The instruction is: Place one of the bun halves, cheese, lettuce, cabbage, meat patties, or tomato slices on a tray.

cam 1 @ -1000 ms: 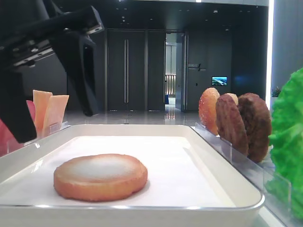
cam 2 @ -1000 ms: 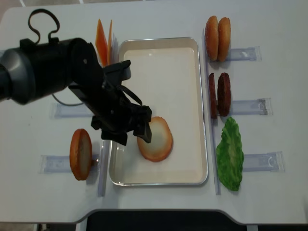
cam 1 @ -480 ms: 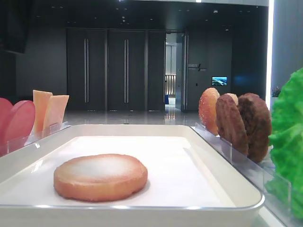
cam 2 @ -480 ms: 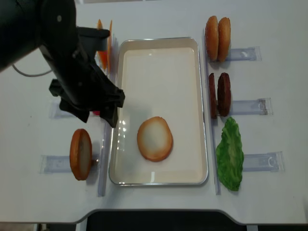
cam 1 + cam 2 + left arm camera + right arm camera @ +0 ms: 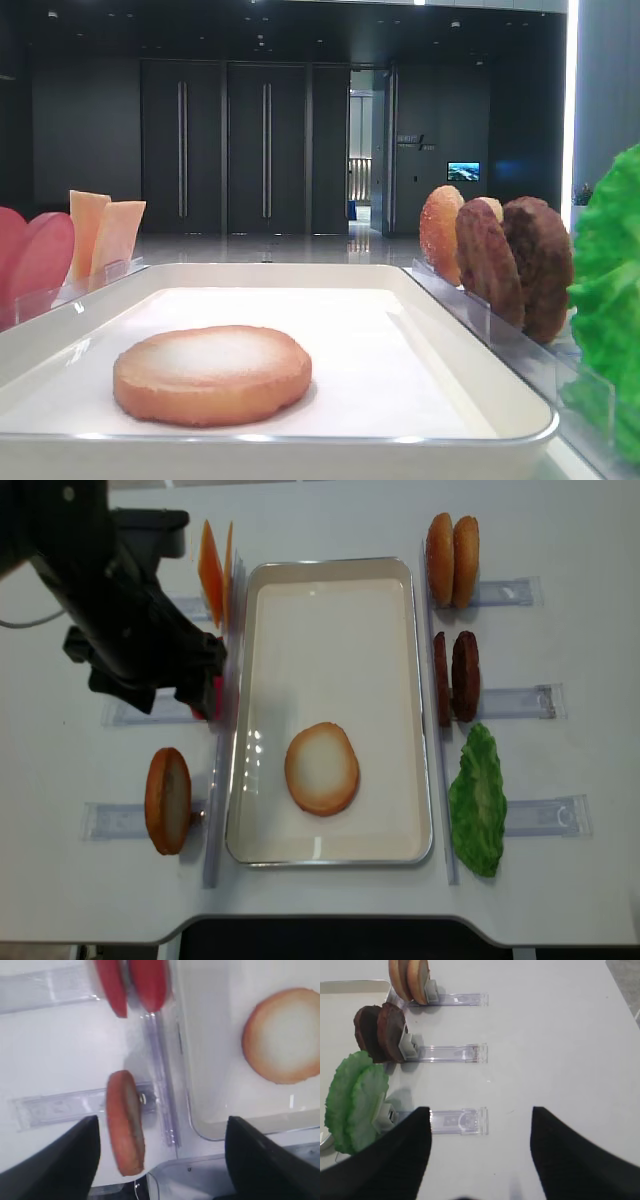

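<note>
One of the bun halves (image 5: pixel 321 768) lies flat, pale face up, on the white tray (image 5: pixel 330 630), near its front; it also shows as the bun half (image 5: pixel 212 373) and the bun half (image 5: pixel 282 1035). My left gripper (image 5: pixel 155 685) hangs open and empty left of the tray, above the tomato slices (image 5: pixel 132 985). In the left wrist view the left gripper (image 5: pixel 161 1125) frames a second bun half (image 5: pixel 126 1130) standing on edge. My right gripper (image 5: pixel 477 1120) is open over bare table, right of the lettuce (image 5: pixel 355 1100). Cabbage is out of view.
Cheese (image 5: pixel 213 570) stands at the tray's back left. Right of the tray stand speckled buns (image 5: pixel 452 546), meat patties (image 5: pixel 455 677) and lettuce (image 5: pixel 477 798), each in a clear plastic holder (image 5: pixel 452 1052). The table's front edge (image 5: pixel 320 930) is close in front of the tray.
My left gripper has pulled back from over the bun half to the left and away from the tray, leaving the high exterior view. The bun half stays on the tray.
</note>
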Action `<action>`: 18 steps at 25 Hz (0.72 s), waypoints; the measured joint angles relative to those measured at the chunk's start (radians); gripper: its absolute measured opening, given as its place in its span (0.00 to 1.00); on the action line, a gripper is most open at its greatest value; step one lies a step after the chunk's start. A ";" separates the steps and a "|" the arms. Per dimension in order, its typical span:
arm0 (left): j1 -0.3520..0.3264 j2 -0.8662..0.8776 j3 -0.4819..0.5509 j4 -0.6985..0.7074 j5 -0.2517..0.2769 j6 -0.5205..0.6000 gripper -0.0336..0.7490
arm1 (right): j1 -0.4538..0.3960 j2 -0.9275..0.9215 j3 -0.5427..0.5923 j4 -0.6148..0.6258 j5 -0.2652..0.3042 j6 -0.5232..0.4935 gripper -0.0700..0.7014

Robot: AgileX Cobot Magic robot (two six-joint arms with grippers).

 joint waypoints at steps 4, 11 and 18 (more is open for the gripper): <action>0.113 -0.065 0.000 0.055 0.003 0.036 0.80 | 0.000 0.000 0.000 0.000 0.000 0.000 0.63; 0.265 -0.125 0.000 0.084 0.007 0.107 0.80 | 0.000 0.000 0.000 0.000 0.000 0.000 0.63; 0.276 -0.325 0.127 0.085 0.008 0.125 0.79 | 0.000 0.000 0.000 0.000 0.000 0.000 0.63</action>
